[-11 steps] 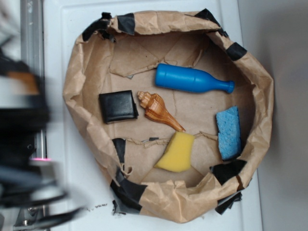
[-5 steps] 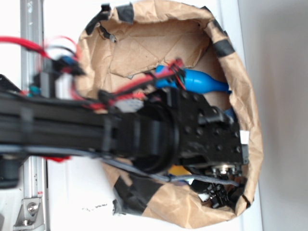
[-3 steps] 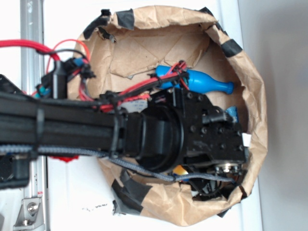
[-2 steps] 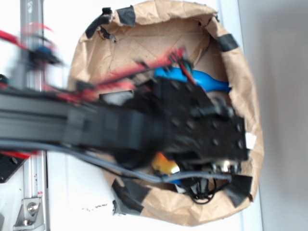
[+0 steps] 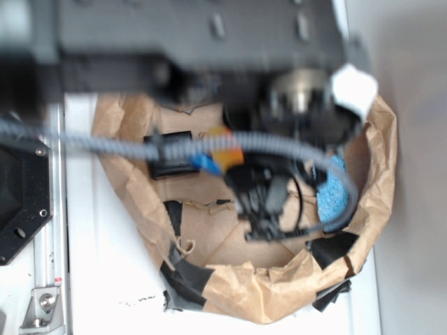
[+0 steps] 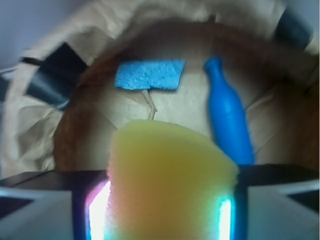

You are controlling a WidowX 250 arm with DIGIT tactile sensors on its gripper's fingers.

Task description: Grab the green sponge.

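The green sponge, a yellowish foam block, fills the lower middle of the wrist view. My gripper is shut on it, with a lit finger pressed against each side. The sponge hangs well above the paper floor. In the exterior view the blurred arm crosses the top, and only a small yellow-orange patch of the sponge shows under it.
A crumpled brown paper basin with black tape surrounds everything. Inside lie a blue sponge, a blue bottle and a black square wallet. A grey cable loops across the basin.
The arm has risen out of the basin toward the exterior camera with the green sponge in its fingers. The patch of paper where the sponge lay is now bare.
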